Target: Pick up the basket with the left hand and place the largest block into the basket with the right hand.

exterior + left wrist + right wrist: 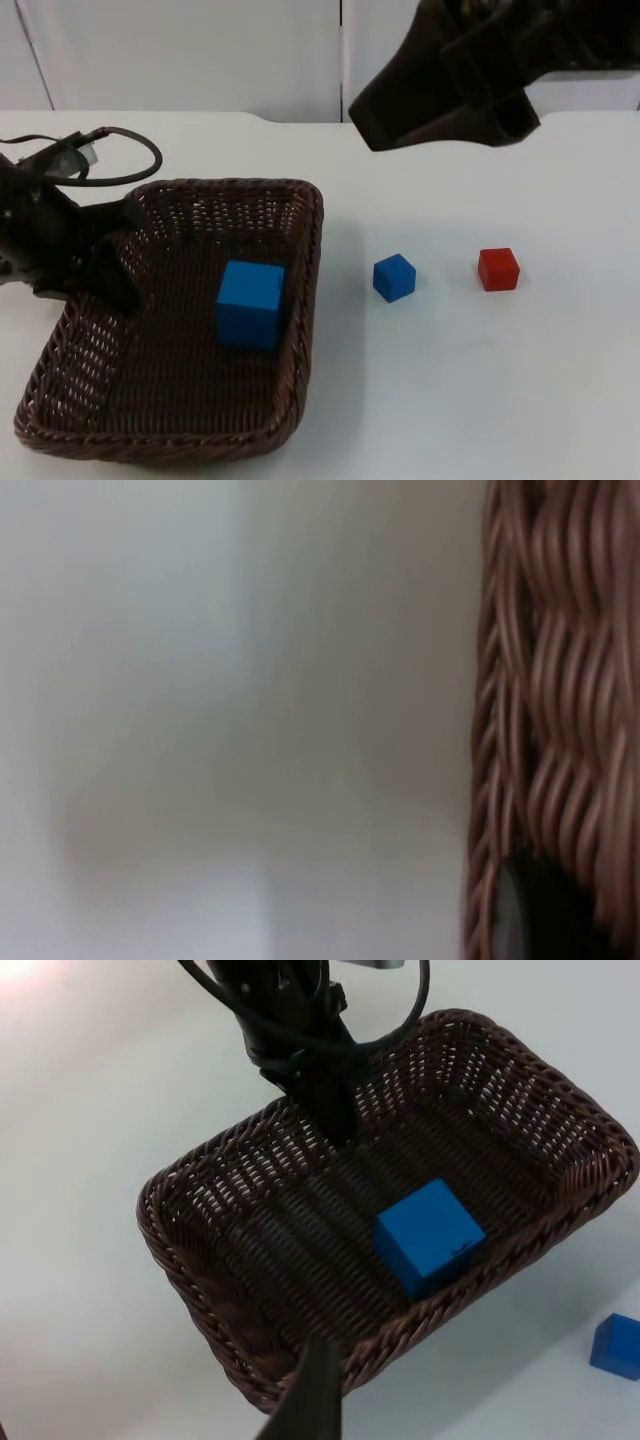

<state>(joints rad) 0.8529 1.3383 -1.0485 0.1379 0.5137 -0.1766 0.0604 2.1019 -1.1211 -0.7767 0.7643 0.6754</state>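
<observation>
Basket (pixel 190 420): brown wicker, held at its left rim, resting flat on the table (pixel 480 390).
Left claw (pixel 105 262): pinching the basket rim, one finger inside.
Big blue block (pixel 250 303): lying inside the basket, toward its right wall.
Right claw (pixel 310 1400): above and beside the basket, carrying nothing; partly open.
Small blue block (pixel 394 277), red block (pixel 498 269): on the table, apart from the basket.
Risk: single-edge grip; a slip or tilt could slide the block out.
</observation>
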